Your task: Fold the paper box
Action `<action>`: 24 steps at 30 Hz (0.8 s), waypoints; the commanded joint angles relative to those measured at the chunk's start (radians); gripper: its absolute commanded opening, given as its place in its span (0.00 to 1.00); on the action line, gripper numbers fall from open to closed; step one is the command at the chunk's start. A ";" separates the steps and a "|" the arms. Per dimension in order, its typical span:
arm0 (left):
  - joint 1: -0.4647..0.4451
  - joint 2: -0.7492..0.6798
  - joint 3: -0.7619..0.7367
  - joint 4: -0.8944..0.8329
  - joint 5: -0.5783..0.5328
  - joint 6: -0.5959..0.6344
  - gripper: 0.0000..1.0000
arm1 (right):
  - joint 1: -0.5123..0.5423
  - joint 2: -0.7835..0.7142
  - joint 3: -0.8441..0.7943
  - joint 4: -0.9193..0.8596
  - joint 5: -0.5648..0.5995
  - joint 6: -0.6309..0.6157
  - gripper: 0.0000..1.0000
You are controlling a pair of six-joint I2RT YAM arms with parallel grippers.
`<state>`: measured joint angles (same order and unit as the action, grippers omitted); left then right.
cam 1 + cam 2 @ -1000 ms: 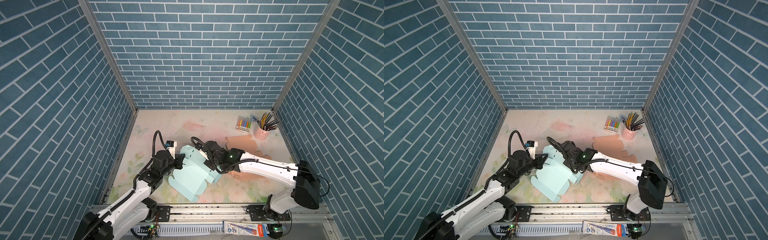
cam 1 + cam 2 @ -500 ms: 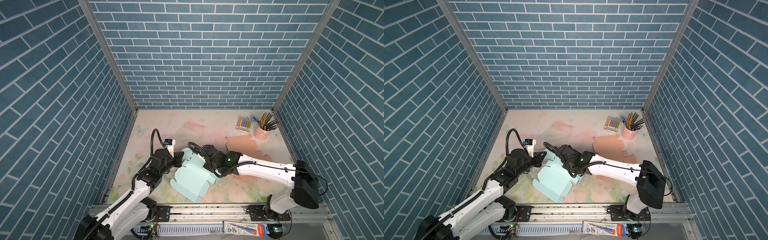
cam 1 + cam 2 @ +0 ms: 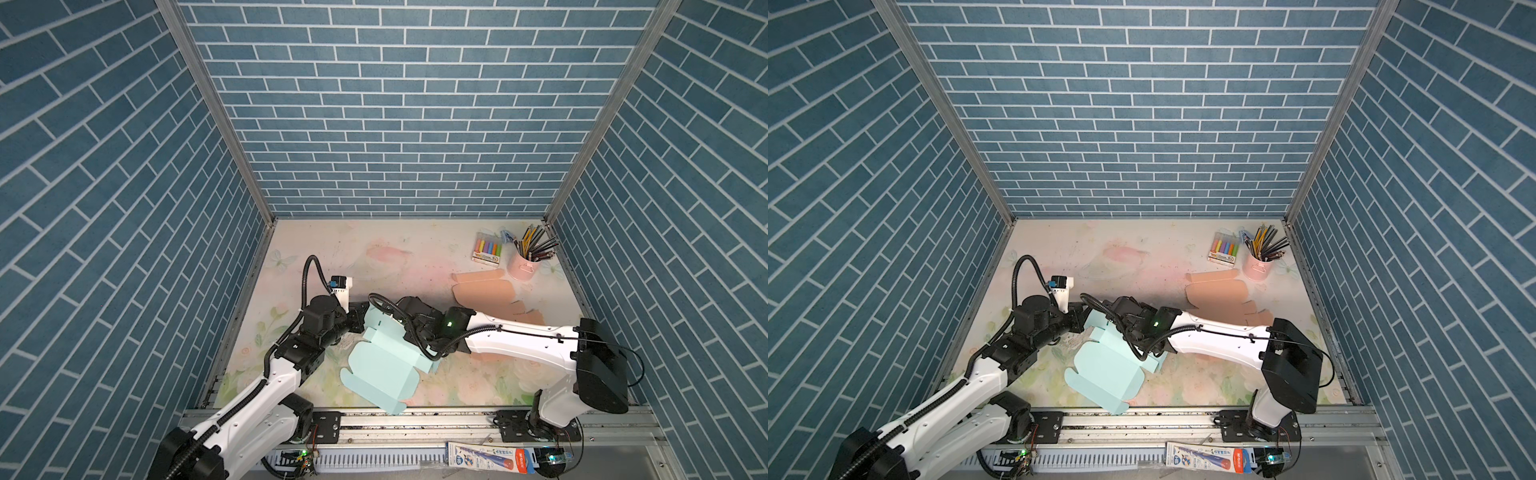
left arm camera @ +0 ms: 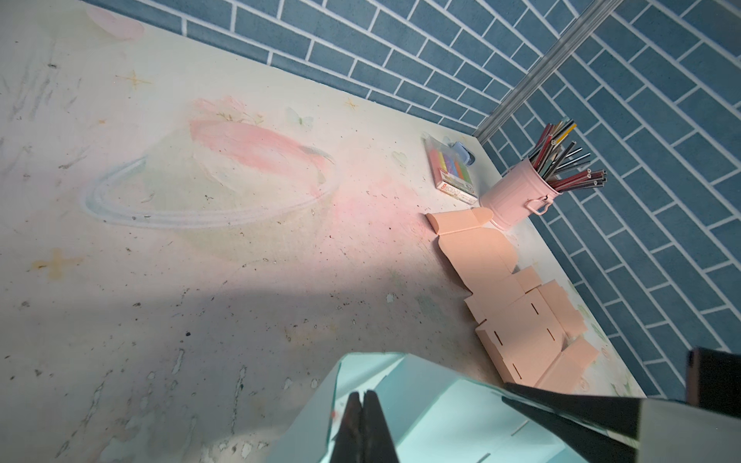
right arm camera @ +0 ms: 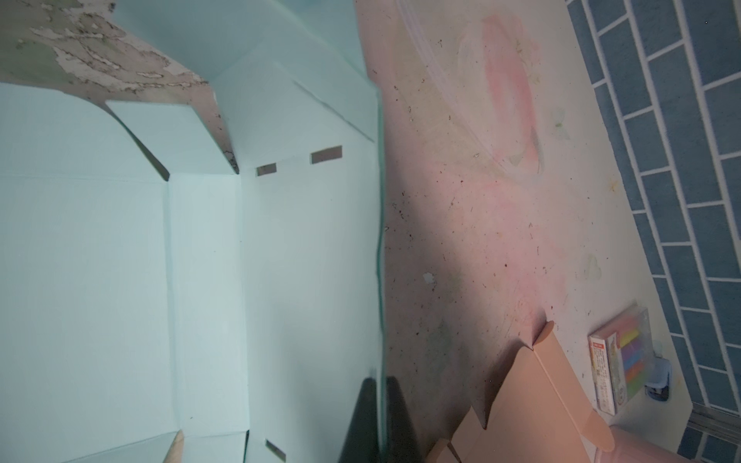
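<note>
Lifting the far wall of the paper box [image 3: 382,365] off the table [image 3: 374,257], left claw [image 4: 362,397] and right claw [image 5: 379,385] both pinched tight on its edge, needing next an inward crease along the score line.

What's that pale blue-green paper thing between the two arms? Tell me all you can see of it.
The paper box is a mint card cut-out with creases, flaps and small slots, not yet box-shaped. Its near part lies on the table; its far panel is raised. The right fingers pinch that panel's edge; the left fingers are shut beside it, grip unclear.
</note>
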<state>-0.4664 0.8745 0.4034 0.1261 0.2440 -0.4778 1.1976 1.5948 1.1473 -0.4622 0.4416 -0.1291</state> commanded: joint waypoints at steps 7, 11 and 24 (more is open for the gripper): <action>-0.042 -0.004 -0.018 0.007 -0.023 0.017 0.00 | 0.048 0.035 0.027 0.021 0.144 -0.057 0.00; -0.058 -0.004 -0.024 0.004 -0.035 0.015 0.00 | 0.053 0.036 0.029 0.033 0.150 -0.059 0.00; -0.075 -0.001 -0.072 0.049 -0.022 -0.013 0.00 | 0.095 0.061 0.000 0.094 0.298 -0.127 0.00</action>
<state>-0.5354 0.8688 0.3492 0.1398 0.2218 -0.4835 1.2755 1.6363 1.1484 -0.3985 0.6571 -0.2073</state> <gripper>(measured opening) 0.049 0.056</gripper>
